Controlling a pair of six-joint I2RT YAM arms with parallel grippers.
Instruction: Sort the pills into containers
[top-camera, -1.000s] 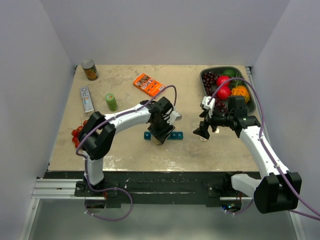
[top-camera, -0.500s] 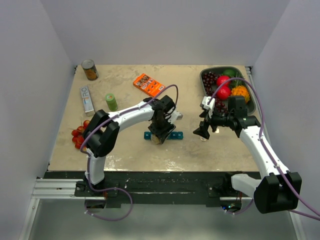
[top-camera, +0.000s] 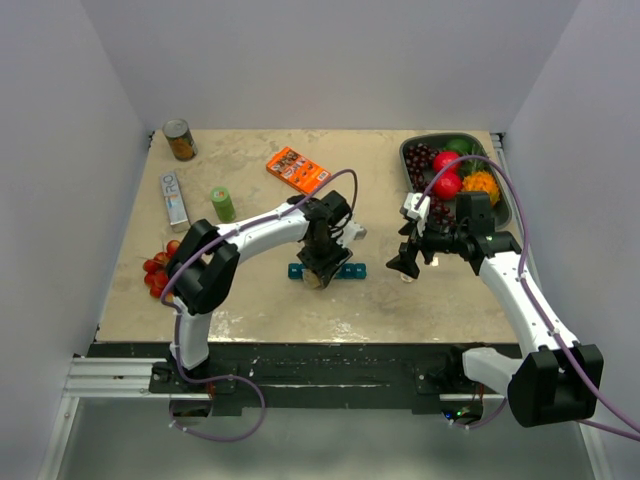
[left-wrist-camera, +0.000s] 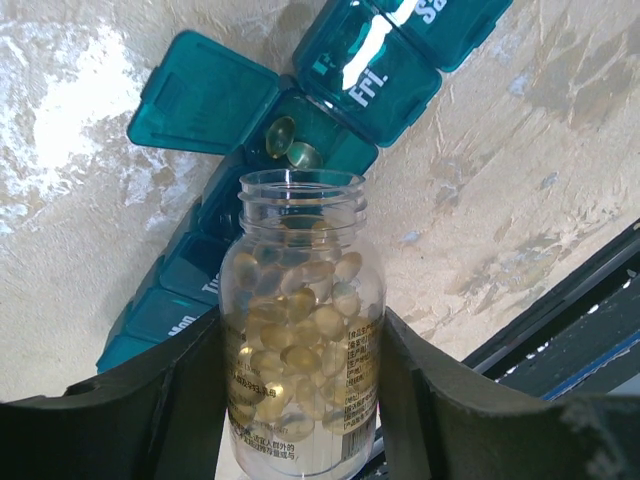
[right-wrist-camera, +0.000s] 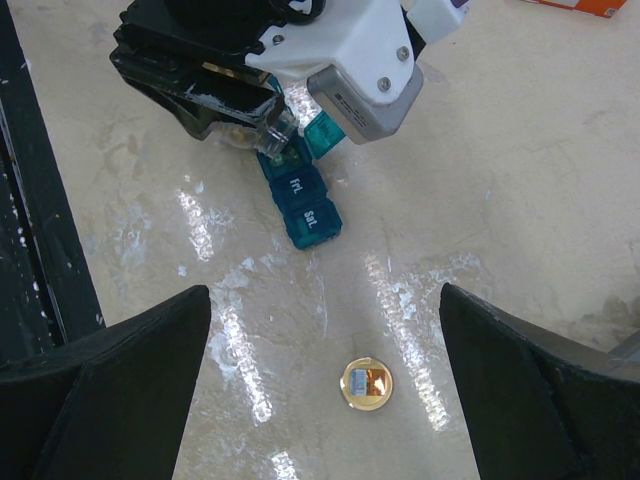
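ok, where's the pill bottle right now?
The pill bottle is in the left gripper, mouth at the open compartment of the organizer, beside Fri, mid-table in top view.

pill organizer (left-wrist-camera: 375, 90): teal, white lettering | bottle (left-wrist-camera: 300, 215): clear, golden pills (left-wrist-camera: 288, 350) | table (left-wrist-camera: 540, 150): mottled beige

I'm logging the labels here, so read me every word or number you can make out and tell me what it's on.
"Fri." – closed lid of the pill organizer.
"Sa", cut off by the picture's edge – next lid; the right wrist view shows "Sat."
"Mon" – lid near the other end.
"Tu", partly hidden – lid beside the bottle.
Bottle label, orange box, white box: too small or blurred to read.
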